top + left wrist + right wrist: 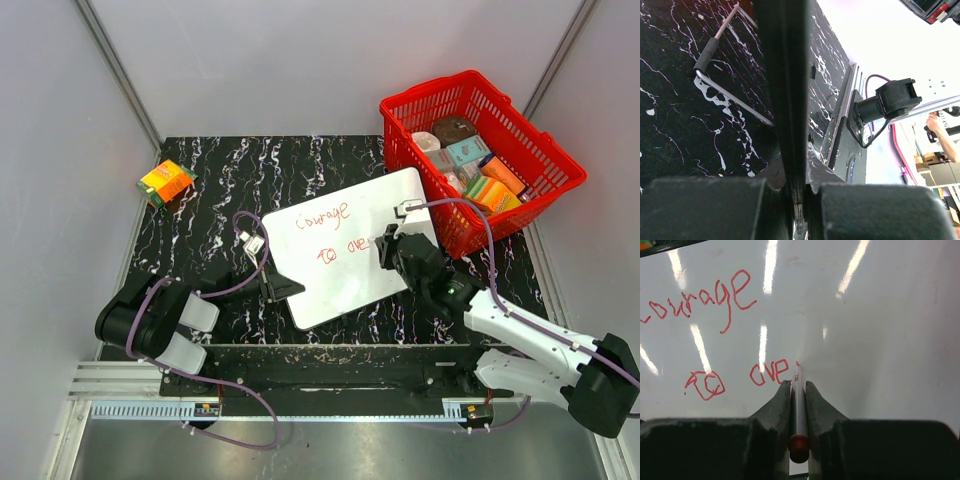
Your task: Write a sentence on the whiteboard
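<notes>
**One arm pins the board while the other writes**

The board (345,285) lies flat in the middle of the table (210,200), turned askew. Its far corner sits just beside the red basket (530,125) at the table's far right corner, and we cannot tell whether the two touch.

We see the left gripper (281,287) at the board's near left edge. Its fingers are pressed together on that thin edge, which runs edge-on between them in the left wrist view. We judge this grip is there to anchor the board: a light board on a smooth table would slide or turn under a pen's drag.

The right gripper (385,247) reaches over the board from the near right. Its fingers are drawn in narrow around a slim marker (798,410), which lies along the slot between them. The red butt end faces the wrist and the tip rests on the white surface. We think holding it lengthwise like this lines the pen up with the wrist, so a small wrist move becomes a small stroke.

The sentence (322,218) is in red on two lines, "courage" above and "to ove" below. The tip sits just right of the "e", where a short red mark has begun. The second line looks unfinished to us, so the job appears well along but not done. The bare board to the right of the tip leaves room for more letters.

An orange box (166,182) lies near the far left corner, well apart from the work.
</notes>
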`<control>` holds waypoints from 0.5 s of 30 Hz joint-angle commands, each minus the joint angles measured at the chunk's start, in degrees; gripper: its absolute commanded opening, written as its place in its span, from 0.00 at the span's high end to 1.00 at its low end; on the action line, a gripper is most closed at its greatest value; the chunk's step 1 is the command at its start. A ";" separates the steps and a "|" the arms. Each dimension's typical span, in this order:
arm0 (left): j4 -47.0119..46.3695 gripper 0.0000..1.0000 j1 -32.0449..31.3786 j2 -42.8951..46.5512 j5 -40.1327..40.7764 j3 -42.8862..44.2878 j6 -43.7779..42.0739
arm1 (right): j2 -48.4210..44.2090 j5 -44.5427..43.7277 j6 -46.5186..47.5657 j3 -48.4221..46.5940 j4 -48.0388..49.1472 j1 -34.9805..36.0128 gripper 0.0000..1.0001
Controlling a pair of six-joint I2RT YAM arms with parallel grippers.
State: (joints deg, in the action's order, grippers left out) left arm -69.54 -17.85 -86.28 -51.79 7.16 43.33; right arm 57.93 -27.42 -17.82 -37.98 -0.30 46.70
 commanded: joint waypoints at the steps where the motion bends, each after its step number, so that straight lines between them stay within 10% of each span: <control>1: 3.88 1.00 -0.52 -0.20 5.03 0.66 -7.38 | -1.59 -0.18 -0.89 0.88 0.56 -0.56 1.00; 15: 4.50 1.00 -0.70 -0.03 5.12 0.93 -7.56 | -3.26 0.97 -1.51 2.29 -2.61 -0.64 1.00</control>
State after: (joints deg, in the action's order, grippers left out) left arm -69.01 -17.98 -86.28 -51.75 7.51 43.31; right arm 56.01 -26.81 -18.35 -36.49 -2.42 46.68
